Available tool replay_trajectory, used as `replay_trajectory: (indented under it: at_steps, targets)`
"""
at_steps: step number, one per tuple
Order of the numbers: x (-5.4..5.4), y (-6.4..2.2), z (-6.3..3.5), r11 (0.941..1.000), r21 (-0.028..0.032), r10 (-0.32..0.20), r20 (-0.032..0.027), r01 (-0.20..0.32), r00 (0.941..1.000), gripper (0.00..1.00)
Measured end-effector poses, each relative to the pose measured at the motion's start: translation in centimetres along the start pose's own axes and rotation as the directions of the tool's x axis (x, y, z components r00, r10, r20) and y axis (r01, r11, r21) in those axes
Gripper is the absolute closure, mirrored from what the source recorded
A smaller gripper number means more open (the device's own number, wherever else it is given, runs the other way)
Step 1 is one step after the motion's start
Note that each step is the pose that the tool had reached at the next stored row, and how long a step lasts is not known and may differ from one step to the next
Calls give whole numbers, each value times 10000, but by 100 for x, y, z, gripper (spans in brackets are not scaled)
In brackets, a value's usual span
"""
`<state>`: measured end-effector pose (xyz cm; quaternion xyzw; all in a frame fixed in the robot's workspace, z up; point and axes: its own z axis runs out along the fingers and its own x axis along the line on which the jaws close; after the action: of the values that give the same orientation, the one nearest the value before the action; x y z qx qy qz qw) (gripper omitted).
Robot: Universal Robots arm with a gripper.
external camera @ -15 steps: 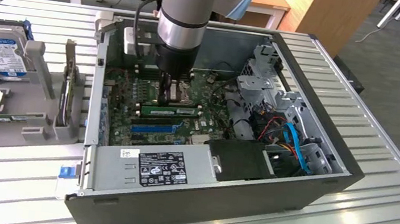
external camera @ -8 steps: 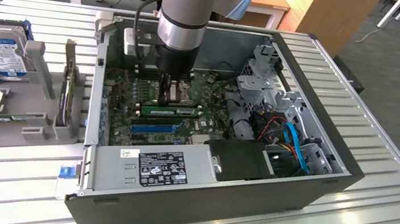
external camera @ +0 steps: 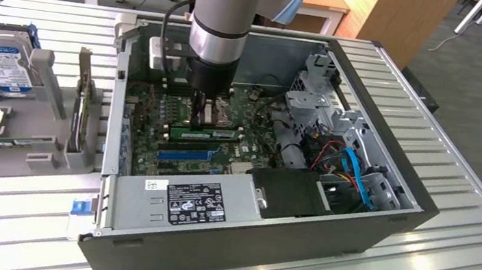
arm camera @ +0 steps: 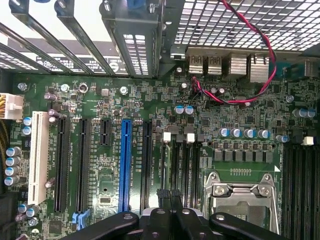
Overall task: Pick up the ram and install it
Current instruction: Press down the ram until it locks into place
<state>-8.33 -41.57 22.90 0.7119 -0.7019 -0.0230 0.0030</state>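
Standing on edge in a slot on the motherboard point(external camera: 186, 135), the ram point(external camera: 205, 133) runs lengthwise from 9 to 3 o'clock. Claw point(arm camera: 170, 196) pressed together, at the ram's 12 o'clock.

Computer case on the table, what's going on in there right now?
A robot arm reaches into the open computer case. Its tool is shut, tips just above the motherboard's memory slots beside the processor socket. The ram sits along those slots; whether it's fully seated isn't clear.

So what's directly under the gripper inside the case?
The gripper, shut, hangs over the green motherboard, above black memory slots beside the silver processor socket. Its fingers cover the slots' middle stretch.
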Motion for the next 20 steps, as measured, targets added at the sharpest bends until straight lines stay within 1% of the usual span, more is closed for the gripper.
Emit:
replay_trajectory:
  at_steps: [7,20]
  targets:
    - [1,-1,27,10000,-1,0,-1,0,10000,90]
    - [1,-2,45,10000,0,0,0,0,10000,90]
